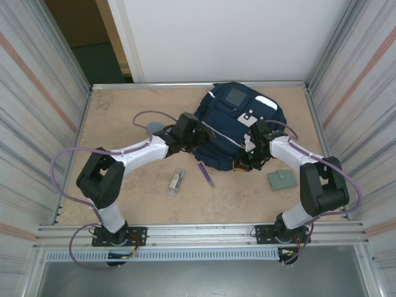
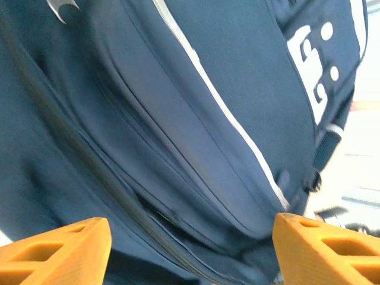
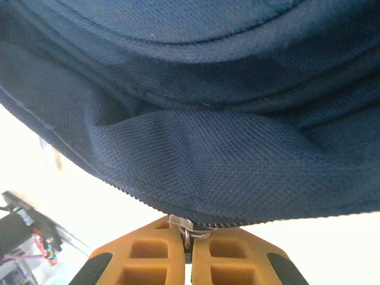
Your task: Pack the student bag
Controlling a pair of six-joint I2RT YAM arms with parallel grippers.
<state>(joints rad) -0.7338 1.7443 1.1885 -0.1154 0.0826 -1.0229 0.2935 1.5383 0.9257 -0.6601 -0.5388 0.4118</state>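
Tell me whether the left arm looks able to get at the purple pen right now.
Probably yes. The left end effector is open and empty at the student bag, and the purple pen lies uncovered on the table close by.

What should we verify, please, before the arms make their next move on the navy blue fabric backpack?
1. Right gripper clamped on the small metal zipper pull: ok, its fingers are shut on it.
2. Left gripper ready to brace: ok, open and facing the navy blue fabric backpack.
3. Left gripper touching the fabric: cannot tell.
4. Compartment open enough for packing: cannot tell.
5. Items packed: not ok; the thin purple pen, grey-green flat pad and small clear packet lie on the beige table, outside the backpack.
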